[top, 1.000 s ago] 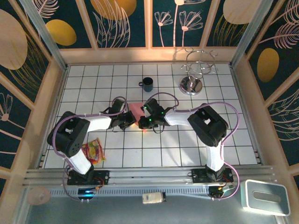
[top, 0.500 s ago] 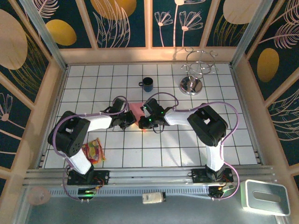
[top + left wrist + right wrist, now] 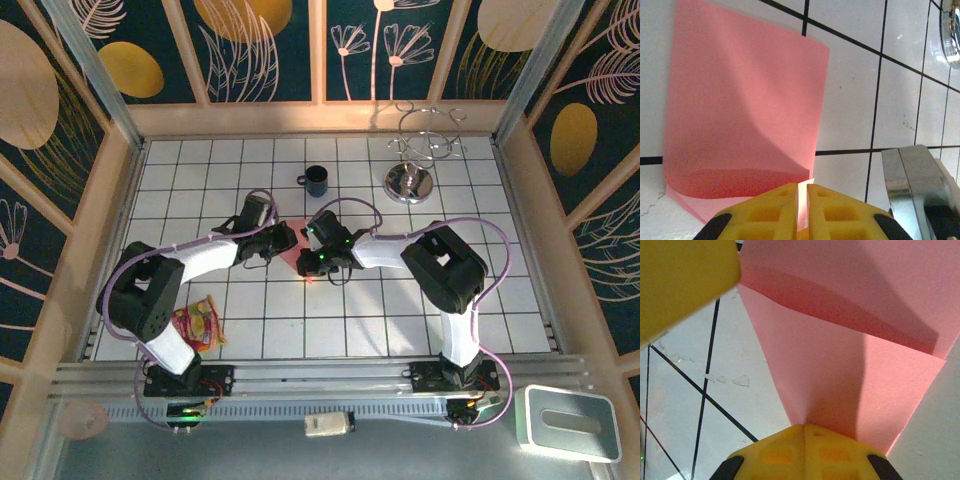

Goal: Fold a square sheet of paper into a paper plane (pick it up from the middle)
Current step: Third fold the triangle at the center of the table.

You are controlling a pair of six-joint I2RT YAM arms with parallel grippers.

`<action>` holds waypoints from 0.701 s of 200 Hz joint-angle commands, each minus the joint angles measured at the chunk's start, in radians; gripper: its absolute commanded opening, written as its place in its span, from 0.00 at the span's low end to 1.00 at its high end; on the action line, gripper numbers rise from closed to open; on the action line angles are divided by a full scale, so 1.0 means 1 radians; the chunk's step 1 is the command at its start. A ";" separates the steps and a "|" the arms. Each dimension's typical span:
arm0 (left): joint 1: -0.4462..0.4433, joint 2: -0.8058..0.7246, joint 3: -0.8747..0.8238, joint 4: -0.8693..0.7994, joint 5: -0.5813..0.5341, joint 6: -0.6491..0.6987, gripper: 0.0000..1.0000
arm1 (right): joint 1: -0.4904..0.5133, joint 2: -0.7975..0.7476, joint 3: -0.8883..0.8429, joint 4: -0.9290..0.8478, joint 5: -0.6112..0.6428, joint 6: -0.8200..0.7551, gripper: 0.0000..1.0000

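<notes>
At the left of the tiled desk (image 3: 400, 320), a bright snack packet (image 3: 197, 322) lies near the left arm's base. Toward the middle, the left hand (image 3: 802, 197) has its yellow fingers (image 3: 765, 210) slightly apart, just above the near edge of the pink paper (image 3: 740, 100). The paper sits low over the white tiles and is folded over on itself. Its upper layer bows up from a soft fold, and a corner of the lower layer sticks out beneath. Just to the right, the right hand (image 3: 804, 435) grips the same paper from the other side, fingers together where the sheet's layers narrow toward them. One yellow finger of the left hand shows at the upper left of the right wrist view. From above, the paper is a small pink patch between the two hands, around the desk's centre. Behind them stands a dark mug (image 3: 316, 180), and farther right a chrome wire stand (image 3: 412, 165). A white box (image 3: 565, 420) sits beyond the desk's near right corner.
</notes>
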 commanded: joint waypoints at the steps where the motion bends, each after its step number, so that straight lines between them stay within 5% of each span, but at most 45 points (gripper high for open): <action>1: 0.004 0.009 -0.033 0.015 0.036 0.024 0.13 | -0.011 0.035 -0.007 -0.091 0.032 -0.005 0.06; 140: 0.029 0.125 -0.011 -0.075 -0.101 0.136 0.12 | -0.013 0.062 0.003 -0.161 0.039 -0.007 0.06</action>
